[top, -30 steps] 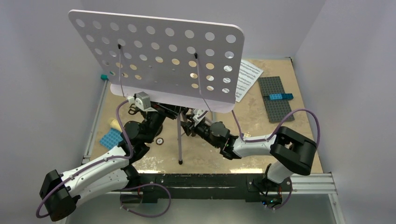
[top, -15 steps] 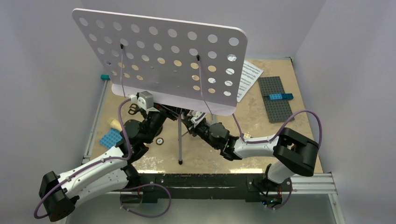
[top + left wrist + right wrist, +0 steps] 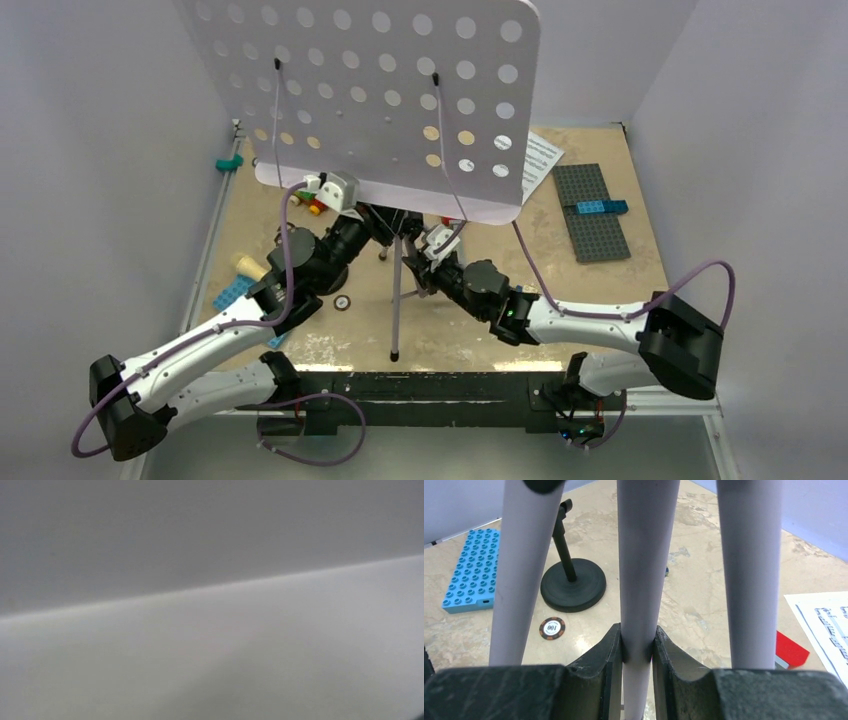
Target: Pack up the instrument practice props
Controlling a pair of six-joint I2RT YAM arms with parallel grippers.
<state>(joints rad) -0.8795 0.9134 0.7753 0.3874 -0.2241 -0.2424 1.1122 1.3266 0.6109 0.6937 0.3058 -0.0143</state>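
Pinching the middle tube of the lilac perforated tripod music stand (image 3: 646,555), the right gripper (image 3: 638,647) presses both fingers against the tube's sides; two more lilac tubes flank it. Beyond, on the table (image 3: 704,595), lie a poker chip (image 3: 552,628), the upright black round-base mic stand (image 3: 573,582) and a blue studded plate (image 3: 471,572); white sheet-music pages (image 3: 824,625) lie rightward. The cream-yellow toy microphone (image 3: 245,265) rests beside the left arm (image 3: 300,270). The left gripper sits hidden under the stand's perforated desk, so whether it is spread or closed cannot be told.
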